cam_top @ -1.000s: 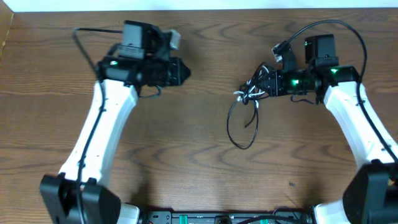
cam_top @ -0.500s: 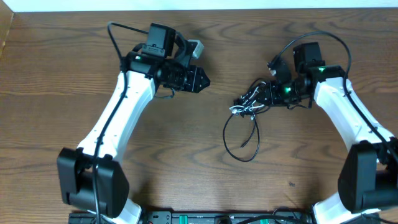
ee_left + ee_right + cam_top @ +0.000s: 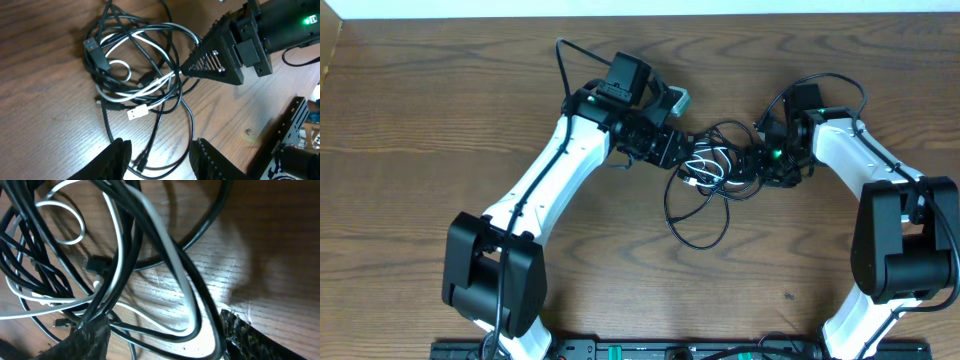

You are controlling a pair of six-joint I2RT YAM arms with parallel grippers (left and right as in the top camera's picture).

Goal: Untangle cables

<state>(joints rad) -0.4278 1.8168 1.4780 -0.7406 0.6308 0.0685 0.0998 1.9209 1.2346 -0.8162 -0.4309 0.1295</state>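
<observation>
The cables [image 3: 712, 168] lie in one tangle at the table's middle, several black cords and one white, with a black loop [image 3: 698, 228] trailing toward the front. My left gripper [image 3: 683, 159] is at the tangle's left edge, open; in the left wrist view [image 3: 162, 167] a thin black cord and its small plug [image 3: 142, 162] lie loose between the fingers. My right gripper [image 3: 746, 166] is at the tangle's right edge, also open. In the right wrist view [image 3: 165, 347] black strands and the white cable [image 3: 117, 235] run between its spread fingers, untouched by the pads.
A white plug [image 3: 136, 113] and a blue-tipped USB plug [image 3: 92, 46] stick out of the bundle. The right gripper's black tip [image 3: 215, 57] sits against the tangle's right edge. Bare wooden table [image 3: 470, 80] surrounds it; a dark equipment rail [image 3: 670, 350] runs along the front edge.
My left arm has swung right from the far left up to the tangle. The right gripper carried the bundle down, then opened and let it go. The left jaws also widened.
</observation>
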